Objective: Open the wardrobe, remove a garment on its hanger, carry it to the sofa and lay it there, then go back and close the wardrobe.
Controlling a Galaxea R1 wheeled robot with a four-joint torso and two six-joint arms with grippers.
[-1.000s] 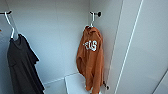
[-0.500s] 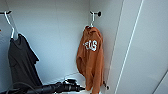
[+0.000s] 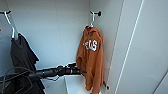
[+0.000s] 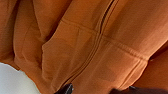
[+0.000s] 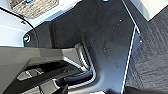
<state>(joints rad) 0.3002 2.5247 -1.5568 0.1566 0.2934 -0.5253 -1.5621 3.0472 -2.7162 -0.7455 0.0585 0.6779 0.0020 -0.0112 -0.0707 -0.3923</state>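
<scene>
The wardrobe (image 3: pixel 57 37) stands open, its white door (image 3: pixel 145 50) swung out at the right. Inside on the right hangs the garment (image 3: pixel 91 57), a burnt-orange hoodie with white letters, on a thin white hanger (image 3: pixel 92 21) hooked over a dark peg (image 3: pixel 98 13). My left arm reaches in from the left, and the left gripper (image 3: pixel 80 72) is at the hoodie's lower left edge. In the left wrist view the orange fabric (image 4: pixel 95 45) is very close, with two dark fingertips (image 4: pixel 66 88) apart in front of it and nothing between them. The sofa is out of view.
A dark grey-black garment (image 3: pixel 21 57) hangs on its own white hanger (image 3: pixel 10 25) at the left of the wardrobe. A white ledge (image 3: pixel 75 83) lies below the hoodie. In the right wrist view are the robot's dark base (image 5: pixel 105 45) and grey carpet (image 5: pixel 150 62).
My left arm has come into the wardrobe from the left and stretched right until its gripper reached the hoodie's lower edge. The hoodie still hangs in place.
</scene>
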